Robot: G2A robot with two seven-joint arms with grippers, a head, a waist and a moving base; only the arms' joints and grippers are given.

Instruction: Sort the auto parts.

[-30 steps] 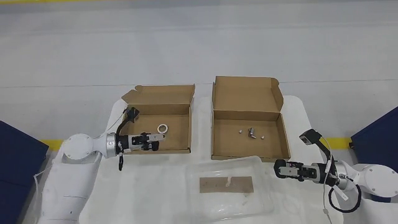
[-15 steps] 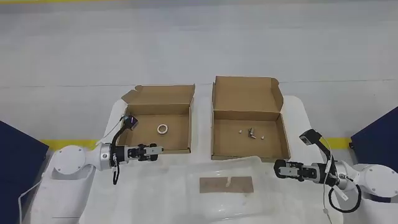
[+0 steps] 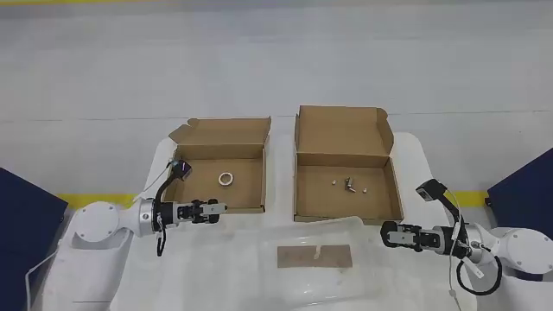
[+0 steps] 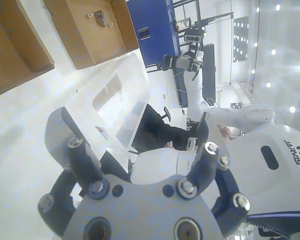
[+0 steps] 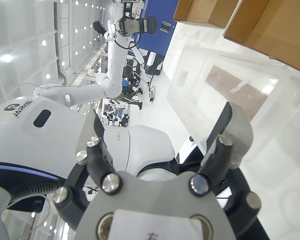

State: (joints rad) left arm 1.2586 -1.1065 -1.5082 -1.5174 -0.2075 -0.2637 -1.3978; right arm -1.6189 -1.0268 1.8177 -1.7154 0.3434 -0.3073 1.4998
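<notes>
**Surface** (image 3: 280, 181): white, and carries every item listed below.

**Tub** (image 3: 363, 259): clear plastic, lying between the two sets of fingers. Its near corner is just beside the right fingers (image 3: 388, 234). It cannot be told whether any loose parts remain inside.

**Left box** (image 3: 246, 188): open cardboard. Its front wall is just beside the left fingers (image 3: 212, 209), and contact cannot be confirmed.

**Right box** (image 3: 320, 200): open cardboard, set beyond the right fingers and with its near right corner just beside them.

**Fingers:** both pairs are spread wide and nothing is held in either.

**Brown sheet** (image 3: 314, 257): flat on the tub floor, between the two pairs of fingers.

**Ring** (image 3: 226, 178): white, in the left box, a little beyond the left fingers.

**Bracket** (image 3: 349, 184): metal, in the right box, with small pieces (image 3: 333, 182) on either side of it.

**Assessment:** the sorting is judged to be done, with both arms at rest.
- The tub should be checked for remaining parts before any descent.
- The left fingers should be raised clear of the box wall first, so that the box is not shoved.
- If a part remains, the tub should be entered from above its rim, not through its side.
- The spread should be narrowed before a small part is closed on.
- Ring-like parts are judged to belong in the left box and metal hardware in the right box.
</notes>
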